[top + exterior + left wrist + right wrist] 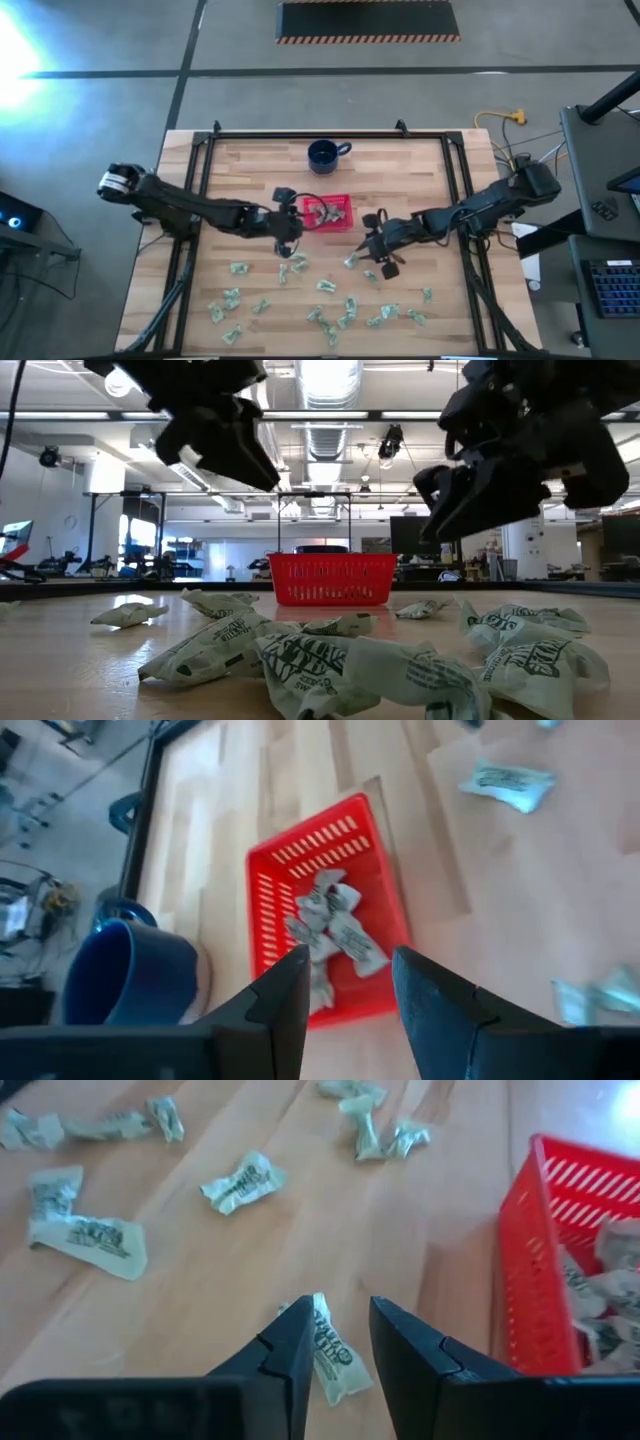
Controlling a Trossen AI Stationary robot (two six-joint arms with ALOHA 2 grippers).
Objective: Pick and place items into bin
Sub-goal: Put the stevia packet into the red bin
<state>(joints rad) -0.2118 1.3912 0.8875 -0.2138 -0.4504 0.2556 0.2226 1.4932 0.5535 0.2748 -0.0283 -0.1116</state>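
— Where's the right claw [335, 1342]?
— Open, over a wrapper [330, 1348] on the desk [200, 1270], beside the red bin [520, 1280].
— The left claw [348, 982]?
— Open, empty, above the desk beside the bin.

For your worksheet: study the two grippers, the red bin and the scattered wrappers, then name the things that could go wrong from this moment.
1. The right gripper hangs open over a wrapper lying close to the red bin; closing off-centre could pinch only a crumpled edge and drop it.
2. The left gripper, open and empty, hangs by the bin's rim; it could nudge the bin toward the blue mug.
3. Both arms meet near the bin and might collide.
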